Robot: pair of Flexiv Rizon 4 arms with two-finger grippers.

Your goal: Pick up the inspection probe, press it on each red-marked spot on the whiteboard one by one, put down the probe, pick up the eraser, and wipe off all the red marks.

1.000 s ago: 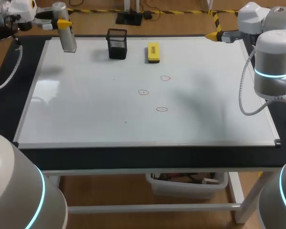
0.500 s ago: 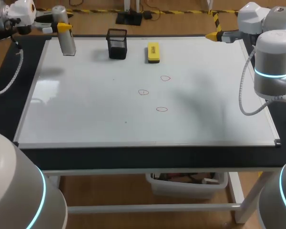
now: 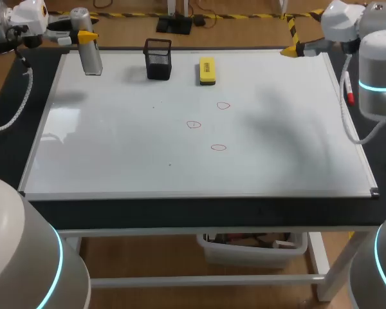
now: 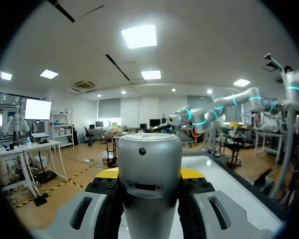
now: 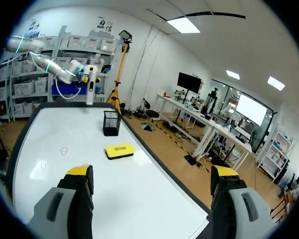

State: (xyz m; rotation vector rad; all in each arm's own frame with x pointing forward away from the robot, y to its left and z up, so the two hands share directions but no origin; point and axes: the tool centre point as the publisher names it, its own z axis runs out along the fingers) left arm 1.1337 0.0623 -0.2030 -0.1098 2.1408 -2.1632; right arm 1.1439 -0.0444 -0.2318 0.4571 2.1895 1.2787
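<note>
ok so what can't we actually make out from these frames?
- Right wrist view: only one of the red marks shows. The rest are too small or behind the right gripper.
- Left wrist view: the inspection probe in the left gripper blocks most of the whiteboard, and no marks are visible.
- Head view: exactly how high the probe's tip hangs over the board can't be judged from above.
- Head view: the pen holder hides its contents behind its dark walls.

Silver probe (image 3: 90, 55) is held roughly upright above the whiteboard's (image 3: 116, 161) far-left corner. Yellow eraser (image 3: 207, 71) lies flat by the far edge, three red rings (image 3: 193, 125) mid-board.
</note>
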